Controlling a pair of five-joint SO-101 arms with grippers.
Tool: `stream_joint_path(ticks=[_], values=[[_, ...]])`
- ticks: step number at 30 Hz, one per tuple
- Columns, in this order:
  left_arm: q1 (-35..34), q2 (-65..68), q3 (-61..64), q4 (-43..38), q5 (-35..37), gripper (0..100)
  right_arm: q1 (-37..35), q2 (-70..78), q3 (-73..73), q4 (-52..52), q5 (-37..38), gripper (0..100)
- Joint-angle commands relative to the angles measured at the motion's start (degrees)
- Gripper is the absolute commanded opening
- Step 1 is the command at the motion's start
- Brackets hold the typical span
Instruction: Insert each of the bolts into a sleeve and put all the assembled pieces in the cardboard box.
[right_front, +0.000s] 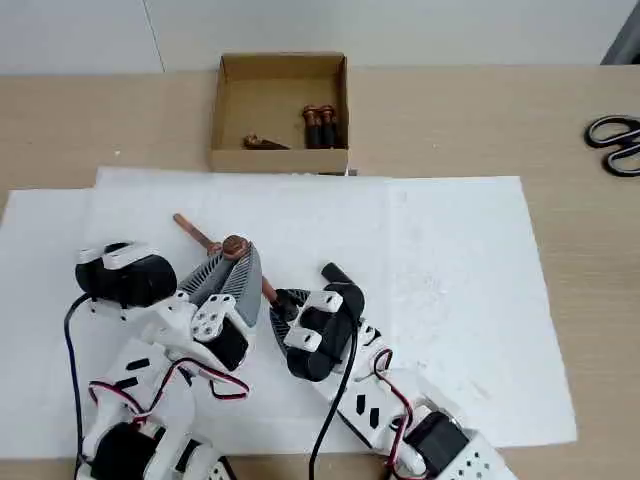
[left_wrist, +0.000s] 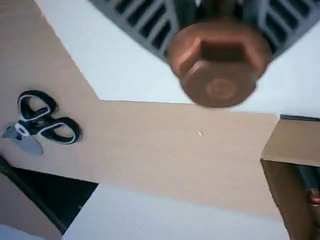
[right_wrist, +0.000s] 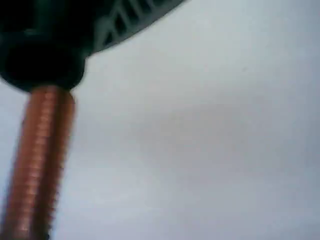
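Observation:
My left gripper (right_front: 236, 258), grey-fingered, is shut on a copper bolt (right_front: 235, 245) by its hex head; that bolt head (left_wrist: 217, 62) sits between the grey fingers (left_wrist: 135, 20) in the left wrist view. Just to its right, my black right gripper (right_front: 282, 300) is shut on a black sleeve with a threaded copper shank (right_front: 268, 290) in its end, and this thread (right_wrist: 40, 160) sticks out from the dark gripper (right_wrist: 45, 70). I cannot tell whether head and shank are one piece. A loose copper rod (right_front: 195, 233) lies on the white paper beside the left gripper's tip. The cardboard box (right_front: 228, 110) at the back holds assembled copper pieces (right_front: 320, 126).
White paper (right_front: 450, 300) covers the front of the wooden table. Black-handled scissors (right_front: 615, 143) lie at the far right edge, and the scissors (left_wrist: 42, 125) also appear in the left wrist view. A corner of the box (left_wrist: 292, 145) shows there too.

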Motion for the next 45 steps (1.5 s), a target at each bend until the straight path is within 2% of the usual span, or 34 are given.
stream_joint_path(ticks=[1, 21, 27, 33, 45], values=[[0.18, -0.35, -0.31, -1.49, 0.62, 1, -0.48, -0.40, -1.49, -1.54, -0.09, 0.3], [3.78, -0.26, 2.68, 0.62, 0.35, 1, -0.48, -0.40, -3.69, -1.54, -0.09, 0.3], [4.66, -0.26, 2.42, 4.40, -8.88, 1, -0.31, -0.40, -5.10, -1.54, 0.00, 0.3], [12.92, -0.26, 1.45, 9.05, -17.93, 1, -0.31, -0.40, -4.84, -1.45, 0.00, 0.3], [13.01, -0.26, 4.97, 11.08, -18.90, 1, -0.13, -0.40, -4.75, -1.19, 0.00, 0.3]])
